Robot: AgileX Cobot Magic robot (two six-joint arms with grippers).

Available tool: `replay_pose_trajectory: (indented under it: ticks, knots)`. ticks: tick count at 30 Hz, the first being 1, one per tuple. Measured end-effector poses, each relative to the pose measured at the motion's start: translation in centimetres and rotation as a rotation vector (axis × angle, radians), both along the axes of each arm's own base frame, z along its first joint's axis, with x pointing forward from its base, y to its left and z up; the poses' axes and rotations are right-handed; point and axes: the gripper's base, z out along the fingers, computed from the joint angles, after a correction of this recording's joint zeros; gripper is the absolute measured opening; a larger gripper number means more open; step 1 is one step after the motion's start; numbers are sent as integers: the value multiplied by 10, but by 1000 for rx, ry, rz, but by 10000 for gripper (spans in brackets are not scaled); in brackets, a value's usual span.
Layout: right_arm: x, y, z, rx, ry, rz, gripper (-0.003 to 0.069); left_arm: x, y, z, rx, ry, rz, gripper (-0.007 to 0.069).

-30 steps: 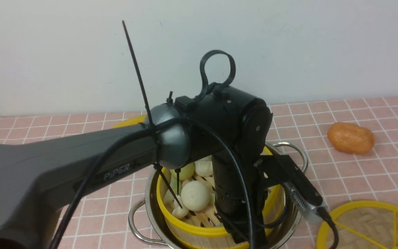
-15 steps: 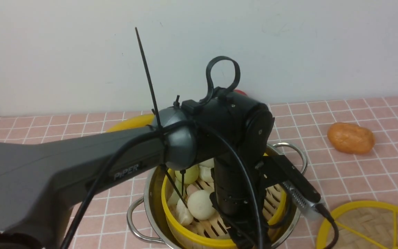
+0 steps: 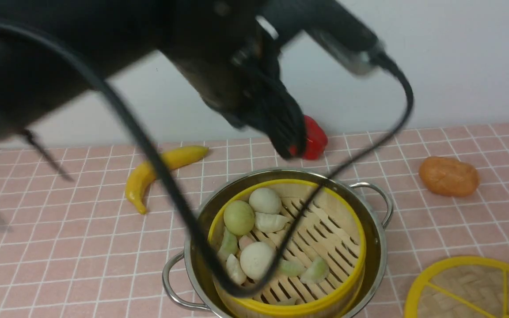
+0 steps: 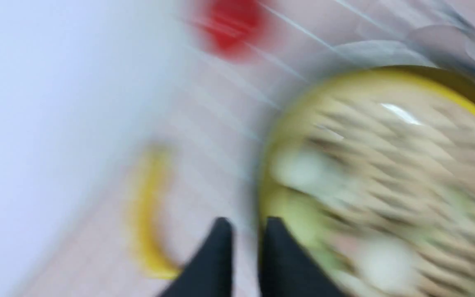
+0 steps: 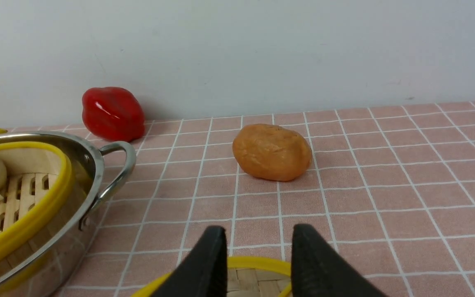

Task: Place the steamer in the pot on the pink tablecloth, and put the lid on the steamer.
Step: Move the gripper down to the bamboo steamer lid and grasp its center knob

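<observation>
**Steamer seated, lid next**

Right jaws open, empty; flat woven-bamboo lid with yellow rim [image 5: 258, 279] sits directly beneath, ready for pickup. Further out, round slatted bamboo steamer [image 3: 325, 229] rests inside shiny steel pot [image 3: 373, 247] on pink grid tablecloth [image 3: 82, 247]. Left jaws nearly shut, empty, blurred. A second ago they were down in the steamer; now they're lifted clear above it.

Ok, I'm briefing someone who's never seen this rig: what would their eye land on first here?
Probably the blurred black left arm across the top of the front view, its cable looping down over the pot. Next, that shiny pot on the pink tablecloth, holding the yellow-rimmed steamer with pale buns inside. Then the red pepper by the wall.
</observation>
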Motion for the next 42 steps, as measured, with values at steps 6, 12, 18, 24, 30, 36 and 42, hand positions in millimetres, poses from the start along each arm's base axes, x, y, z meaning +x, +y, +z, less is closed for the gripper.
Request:
replay_pose_trajectory:
  ticks: [6,12,18,24,30,36,42]
  knots:
    - [0,0,0,0,0,0,242,-39,73,73,-165,-316,247,-22]
    - [0,0,0,0,0,0,242,-72,120,110,-182,-528,350,-6]
    - [0,0,0,0,0,0,242,-90,146,127,-154,-653,414,5]
    - [0,0,0,0,0,0,242,-94,154,128,-193,-662,440,12]
    - [0,0,0,0,0,0,242,-106,169,72,-475,-566,325,22]
    - [0,0,0,0,0,0,242,-132,184,-69,-559,-500,261,22]
    - [0,0,0,0,0,0,242,-167,202,-191,-484,-443,392,33]
